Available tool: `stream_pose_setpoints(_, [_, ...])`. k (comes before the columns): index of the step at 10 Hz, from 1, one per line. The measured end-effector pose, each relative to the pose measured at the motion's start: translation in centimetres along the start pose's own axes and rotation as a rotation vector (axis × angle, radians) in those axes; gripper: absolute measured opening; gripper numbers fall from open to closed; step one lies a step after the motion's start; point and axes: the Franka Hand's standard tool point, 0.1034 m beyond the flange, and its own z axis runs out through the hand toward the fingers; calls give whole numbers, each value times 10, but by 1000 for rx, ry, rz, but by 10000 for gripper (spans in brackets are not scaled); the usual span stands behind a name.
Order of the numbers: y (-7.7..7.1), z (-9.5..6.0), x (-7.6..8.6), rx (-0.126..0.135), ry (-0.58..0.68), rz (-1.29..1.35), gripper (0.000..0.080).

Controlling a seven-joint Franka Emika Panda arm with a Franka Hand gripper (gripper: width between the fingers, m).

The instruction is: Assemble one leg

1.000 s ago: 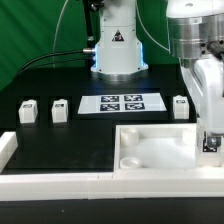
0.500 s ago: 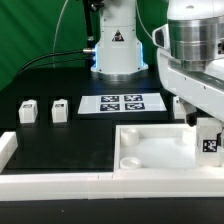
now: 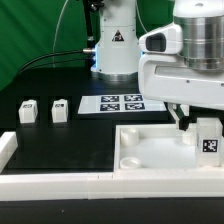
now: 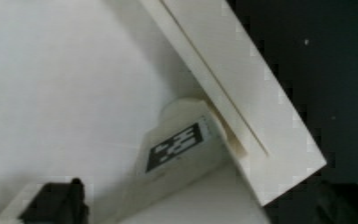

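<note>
A small white leg (image 3: 208, 138) with a black-and-white tag stands upright in the large white tray (image 3: 150, 158), at its corner on the exterior view's right. My gripper (image 3: 186, 122) hangs open around that leg. In the wrist view the leg's tag (image 4: 176, 147) shows against the tray's wall (image 4: 229, 90). Two dark fingers show at the frame edge and the leg stands between the jaws. Two more legs (image 3: 27, 110) (image 3: 59, 110) stand on the black table at the left.
The marker board (image 3: 120, 103) lies flat at the table's middle, behind the tray. A white rail (image 3: 50, 182) runs along the front edge and turns up at the left end (image 3: 7, 148). The robot's base (image 3: 117, 45) stands at the back.
My gripper has let go of the leg in the tray's right corner and opened wider. The arm now hides a fourth leg that stood behind the tray.
</note>
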Motion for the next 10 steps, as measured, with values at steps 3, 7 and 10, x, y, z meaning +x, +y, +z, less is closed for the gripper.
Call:
stream_pose_setpoints(3, [2,-1,3,-15,8,-331,649])
stream_pose_setpoints(7, [7,-1,6,-18,7,-541,622])
stream_pose_setpoints(10, [7,-1,6,-18,7,-540,431])
